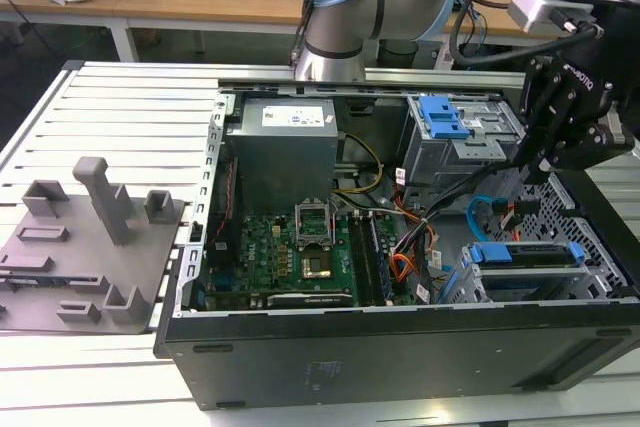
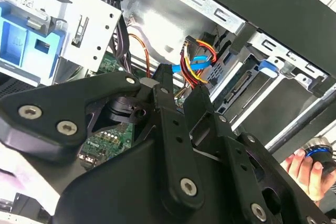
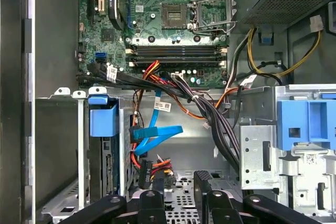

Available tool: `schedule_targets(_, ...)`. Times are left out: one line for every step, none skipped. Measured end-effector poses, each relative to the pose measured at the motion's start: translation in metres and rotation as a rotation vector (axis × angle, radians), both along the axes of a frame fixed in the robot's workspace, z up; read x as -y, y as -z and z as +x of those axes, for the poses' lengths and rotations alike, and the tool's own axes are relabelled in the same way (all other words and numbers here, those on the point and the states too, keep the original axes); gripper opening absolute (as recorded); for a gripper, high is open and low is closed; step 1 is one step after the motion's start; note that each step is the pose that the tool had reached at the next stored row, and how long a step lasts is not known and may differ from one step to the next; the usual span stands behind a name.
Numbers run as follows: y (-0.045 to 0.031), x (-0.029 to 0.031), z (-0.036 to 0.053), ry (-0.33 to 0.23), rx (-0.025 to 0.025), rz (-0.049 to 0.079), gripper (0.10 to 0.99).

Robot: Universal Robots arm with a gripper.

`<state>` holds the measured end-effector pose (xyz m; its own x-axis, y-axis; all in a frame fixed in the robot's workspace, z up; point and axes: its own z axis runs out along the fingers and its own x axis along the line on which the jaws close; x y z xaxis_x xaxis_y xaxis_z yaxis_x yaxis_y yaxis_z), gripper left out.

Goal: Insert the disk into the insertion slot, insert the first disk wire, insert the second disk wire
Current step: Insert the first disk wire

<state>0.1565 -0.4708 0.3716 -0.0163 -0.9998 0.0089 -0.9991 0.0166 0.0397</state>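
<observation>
Exterior view is showing the gripper (image 1: 540, 162) hanging at about three o'clock over the open computer case (image 1: 400, 357). It is pointing straight down, reaching into the drive bay rather than over the motherboard (image 1: 300, 247). In the first wrist view its fingers (image 3: 202, 182) are standing apart, with perforated metal showing through the gap, so they are spread and pinching nothing. Just beside one finger a power plug (image 3: 149, 170) is lying on its red, yellow and black leads. Close beyond it the blue data cable (image 3: 155, 135) is looping loose. Neither is looking plugged into the drive, which is probably why the gripper is hovering right at these loose ends. The disk (image 1: 525, 259) is sitting at about four o'clock in the exterior view, already lying inside the insertion slot (image 1: 462, 287). Its bright blue carrier is running along the cage mouth, so the first step is appearing done. Its connector edge is facing the cables, which is keeping both within reach of the ports. At about one o'clock the taller cage with its blue latch (image 1: 445, 117) is standing clear of the work. The power supply (image 1: 285, 147) is sitting near eleven o'clock, feeding the bundle of leads. In the second wrist view a person's hand (image 2: 302, 169) is resting outside the case wall.
</observation>
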Motion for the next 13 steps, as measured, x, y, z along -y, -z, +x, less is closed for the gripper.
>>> schedule_targets(0.0008, 0.0000, 0.0000, 0.000, 0.0000, 0.000, 0.361)
schedule_targets(0.0033, -0.0001, 0.0000, 0.000, 0.0000, -0.003, 0.361)
schedule_targets(0.0047, 0.0000, 0.0000, 0.000, 0.0000, -0.013, 0.361)
schedule_targets(0.0051, 0.0000, 0.0000, 0.000, 0.0000, -0.027, 0.361)
schedule_targets(0.0052, 0.0000, 0.0000, 0.000, 0.0000, -0.040, 0.361)
schedule_targets(0.0052, 0.0000, 0.0000, 0.000, 0.0000, -0.055, 0.361)
schedule_targets(0.0054, 0.0000, 0.0000, 0.000, 0.0000, -0.087, 0.361)
schedule_targets(0.0054, 0.0000, 0.0000, 0.000, 0.0000, -0.109, 0.361)
schedule_targets(0.0055, 0.0000, -0.0001, 0.000, 0.0000, -0.133, 0.361)
schedule_targets(0.0057, 0.0000, -0.0005, 0.000, 0.0000, -0.148, 0.361)
schedule_targets(0.0064, 0.0000, -0.0015, 0.000, 0.0000, -0.154, 0.361)
schedule_targets(0.0080, 0.0000, -0.0035, 0.000, -0.0002, -0.157, 0.361)
schedule_targets(0.0096, 0.0000, -0.0043, 0.004, -0.0003, -0.158, 0.361)
